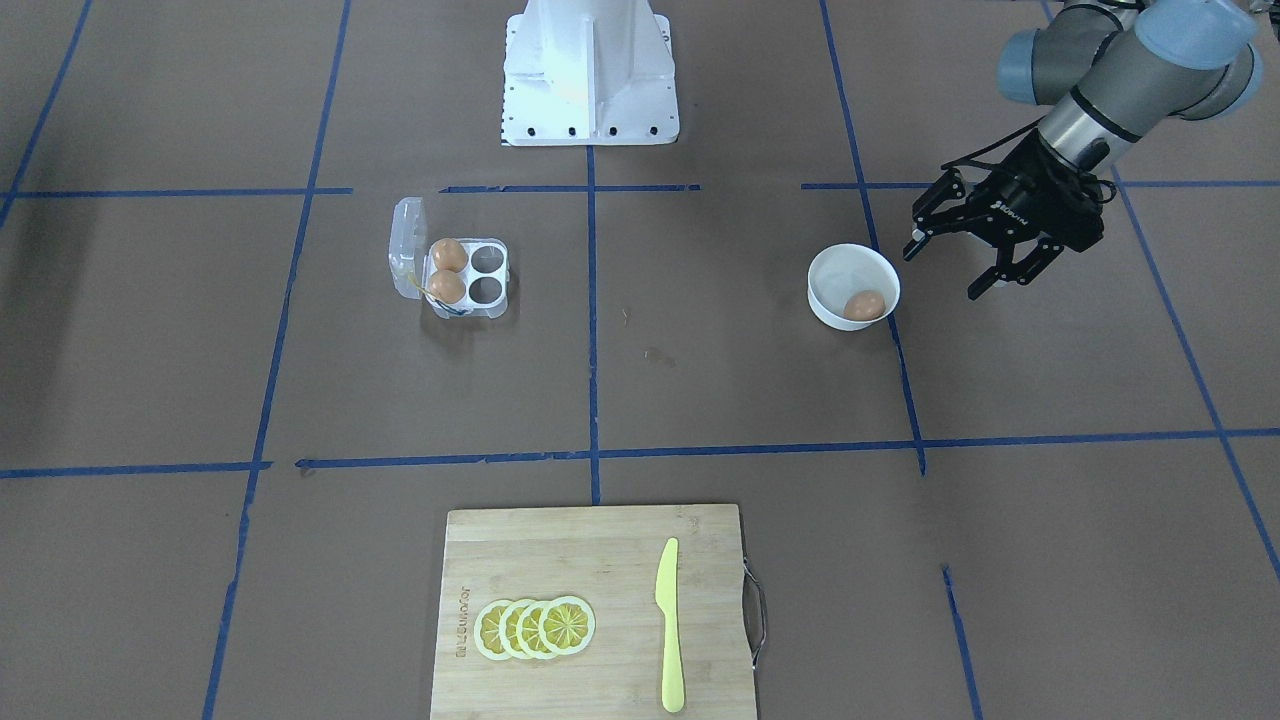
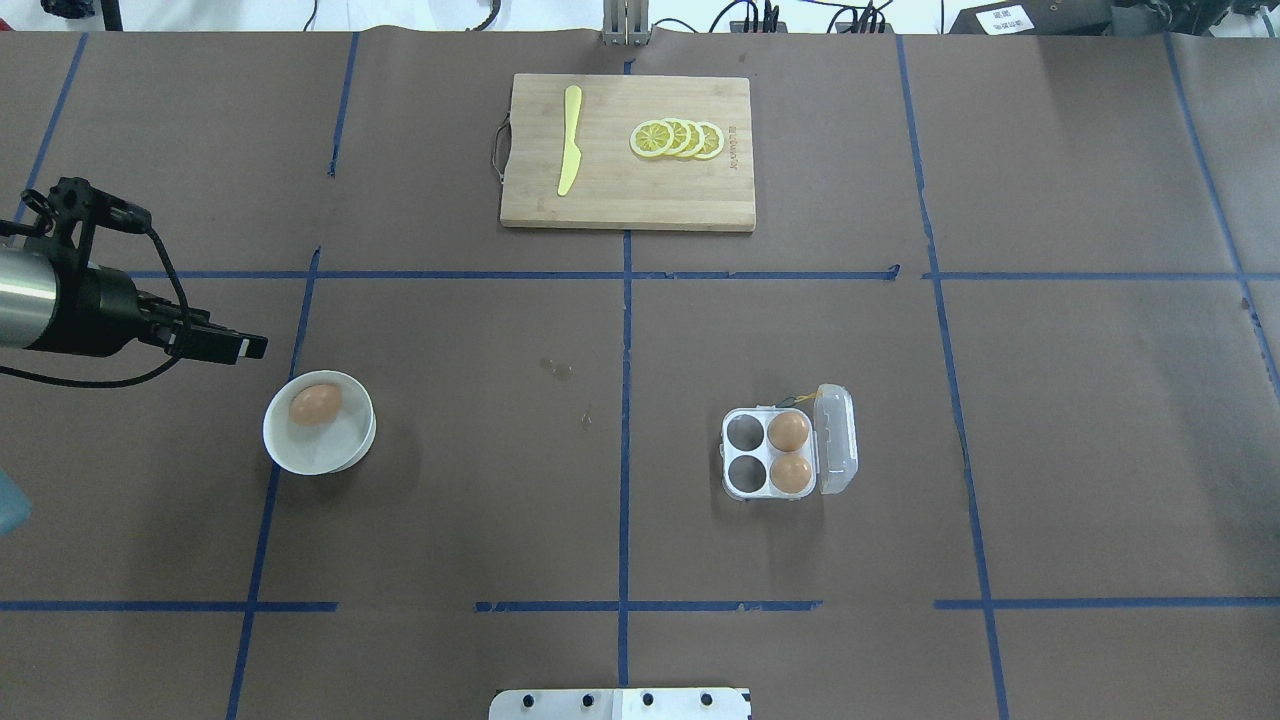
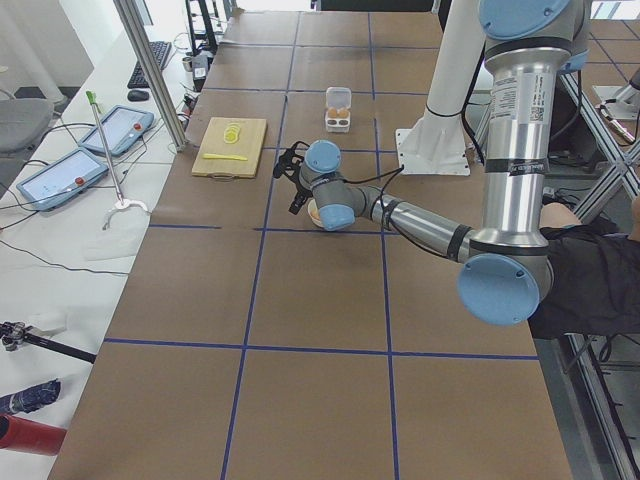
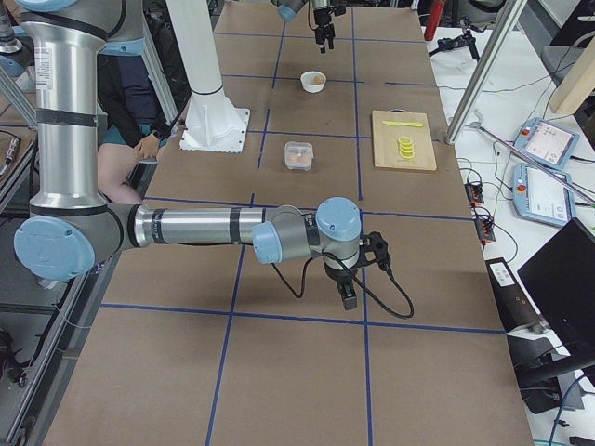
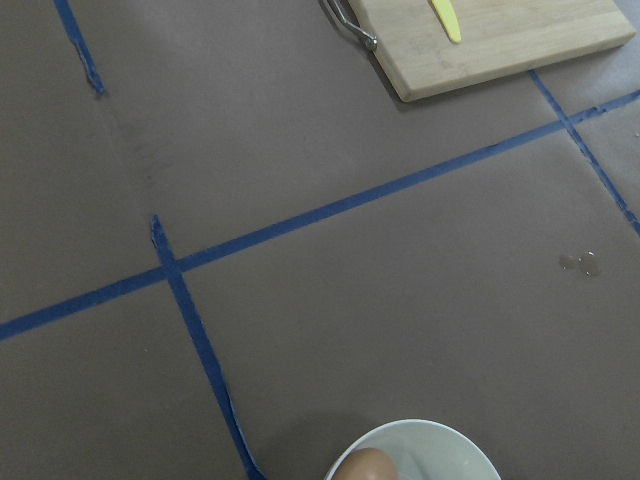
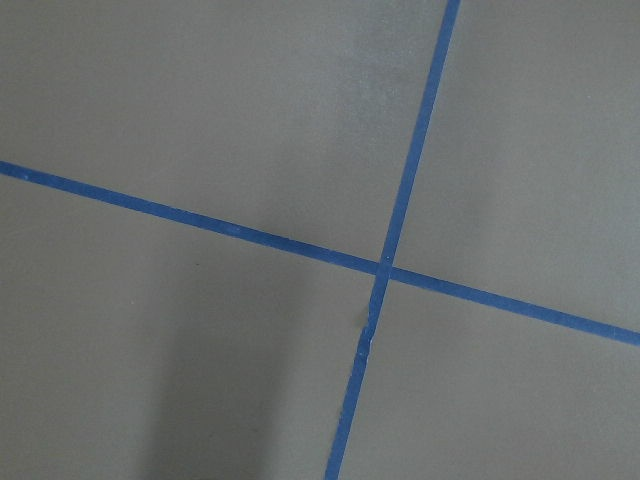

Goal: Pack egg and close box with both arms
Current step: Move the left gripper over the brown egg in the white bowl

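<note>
Egg [image 1: 864, 305] lies in white bowl [image 1: 830, 285], against wall nearest my left gripper [image 1: 945, 270], jaws spread, just outside rim; right gripper [image 4: 350, 297]: open.

In the left wrist view the egg [image 5: 365, 466] and the bowl [image 5: 450, 450] are cut off by the bottom edge, the cutting board [image 5: 500, 40] by the top edge. The right gripper [image 4: 349, 299] is shown large in the exterior right view; it is open.
</note>
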Available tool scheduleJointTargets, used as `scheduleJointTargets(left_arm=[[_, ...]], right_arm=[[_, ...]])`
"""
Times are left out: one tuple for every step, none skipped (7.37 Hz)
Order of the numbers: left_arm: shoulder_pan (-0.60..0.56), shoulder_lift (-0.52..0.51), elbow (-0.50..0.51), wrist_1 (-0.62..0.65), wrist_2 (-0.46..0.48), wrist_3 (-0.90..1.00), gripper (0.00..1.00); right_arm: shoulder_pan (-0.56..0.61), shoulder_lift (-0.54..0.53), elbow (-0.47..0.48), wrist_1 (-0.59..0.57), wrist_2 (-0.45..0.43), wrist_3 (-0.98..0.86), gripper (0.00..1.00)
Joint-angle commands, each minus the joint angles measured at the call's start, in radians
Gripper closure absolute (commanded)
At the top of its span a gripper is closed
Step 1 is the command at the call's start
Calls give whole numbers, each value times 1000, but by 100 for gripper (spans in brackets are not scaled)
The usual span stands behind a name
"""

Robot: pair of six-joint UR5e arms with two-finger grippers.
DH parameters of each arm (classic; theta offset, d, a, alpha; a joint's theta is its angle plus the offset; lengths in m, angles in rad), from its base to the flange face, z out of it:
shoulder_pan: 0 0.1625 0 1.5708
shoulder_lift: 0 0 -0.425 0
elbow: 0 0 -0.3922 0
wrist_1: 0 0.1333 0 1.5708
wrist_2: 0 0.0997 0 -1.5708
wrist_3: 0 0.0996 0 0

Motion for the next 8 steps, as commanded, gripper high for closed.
scheduleJointTargets(left_arm=[[103, -21, -20, 102, 87, -3, 4], [171, -27, -6, 104, 191, 0, 1], [192, -38, 11, 104, 207, 4, 3], [195, -41, 21, 104, 207, 6, 11], [210, -47, 34, 104, 207, 8, 14], [226, -55, 40, 104, 207, 8, 15], [230, -59, 40, 104, 207, 9, 15], [235, -59, 40, 104, 207, 9, 15]], right_arm=[[0, 0, -3, 0, -1, -2, 0], [0, 0, -4, 0, -1, 0, 0], [0, 0, -6, 0, -1, -2, 0], [0, 0, -7, 0, -1, 0, 0], [0, 0, -10, 0, -1, -2, 0], [0, 0, -10, 0, -1, 0, 0], [0, 0, -10, 0, -1, -2, 0], [0, 0, -10, 0, -1, 0, 0]])
